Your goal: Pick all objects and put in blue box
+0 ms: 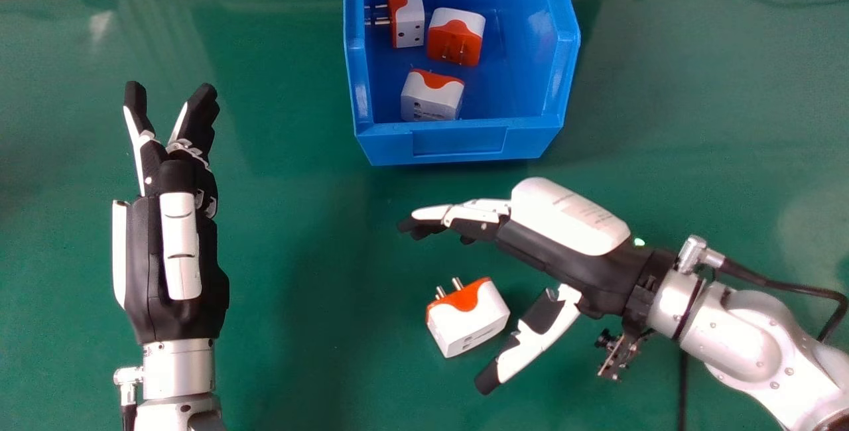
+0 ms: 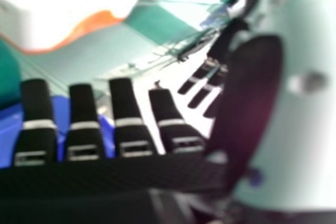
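From my head view I'm looking down on a green counter (image 1: 298, 272), with pale glare patches on its surface. On it I see the blue box (image 1: 457, 141) at the far side, near the middle of my view, its low front toward me. Nearer me, apart from the box, a white-and-orange plug adapter (image 1: 471, 321) lies directly on the counter, its metal pins facing away from me, toward the left.

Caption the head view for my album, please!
Open black and white right hand beside a boxy white and orange plug; three more in a blue plastic box.
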Motion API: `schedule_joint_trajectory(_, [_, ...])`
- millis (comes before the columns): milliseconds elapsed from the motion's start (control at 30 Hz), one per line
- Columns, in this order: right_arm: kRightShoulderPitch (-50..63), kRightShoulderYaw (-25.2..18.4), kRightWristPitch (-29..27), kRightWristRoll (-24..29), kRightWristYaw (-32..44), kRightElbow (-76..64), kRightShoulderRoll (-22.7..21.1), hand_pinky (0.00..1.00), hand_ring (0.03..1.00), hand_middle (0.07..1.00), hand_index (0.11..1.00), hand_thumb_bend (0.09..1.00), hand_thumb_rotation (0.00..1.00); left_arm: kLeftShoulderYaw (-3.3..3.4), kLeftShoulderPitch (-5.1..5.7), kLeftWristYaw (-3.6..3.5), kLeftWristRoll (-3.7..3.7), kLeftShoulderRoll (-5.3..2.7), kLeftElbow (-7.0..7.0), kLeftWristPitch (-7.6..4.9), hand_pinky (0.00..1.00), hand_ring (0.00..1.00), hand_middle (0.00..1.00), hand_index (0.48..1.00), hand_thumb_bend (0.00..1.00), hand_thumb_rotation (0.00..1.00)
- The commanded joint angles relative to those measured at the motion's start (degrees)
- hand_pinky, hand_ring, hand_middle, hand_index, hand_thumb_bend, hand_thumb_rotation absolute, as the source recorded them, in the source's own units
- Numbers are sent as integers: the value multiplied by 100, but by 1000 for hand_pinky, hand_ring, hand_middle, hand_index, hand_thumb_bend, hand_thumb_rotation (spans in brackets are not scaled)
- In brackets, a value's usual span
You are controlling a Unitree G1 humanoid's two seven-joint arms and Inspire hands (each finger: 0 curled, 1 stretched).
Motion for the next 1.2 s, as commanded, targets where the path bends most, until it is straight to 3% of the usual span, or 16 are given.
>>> schedule_joint_trajectory(0, [-181, 18, -72, 88, 11, 1, 8, 713, 848, 869, 878, 1000, 314, -21, 14, -37, 10, 72, -89, -26, 1000, 935, 913, 884, 664, 905])
schedule_joint_trajectory(333, [-355, 229, -2, -242, -89, 281, 50, 734, 877, 896, 902, 1000, 332, 57, -45, -133, -87, 72, 0, -8, 1000, 926, 910, 875, 643, 894])
schedule_joint_trajectory(667, [-503, 403, 230, -754, -329, 336, 25, 815, 907, 925, 930, 1000, 357, 62, -58, -238, -150, 81, -10, -42, 1000, 906, 899, 854, 574, 887])
schedule_joint_trajectory(1033, [-791, 731, 471, -1345, -963, 852, 74, 841, 911, 931, 934, 1000, 377, 71, -31, -235, -124, 99, -13, -91, 1000, 905, 899, 850, 576, 870])
schedule_joint_trajectory(1167, [-888, 777, 448, -1327, -1111, 1079, 56, 846, 912, 931, 933, 1000, 386, 74, -36, -192, -93, 112, 11, -105, 1000, 906, 900, 850, 577, 864])
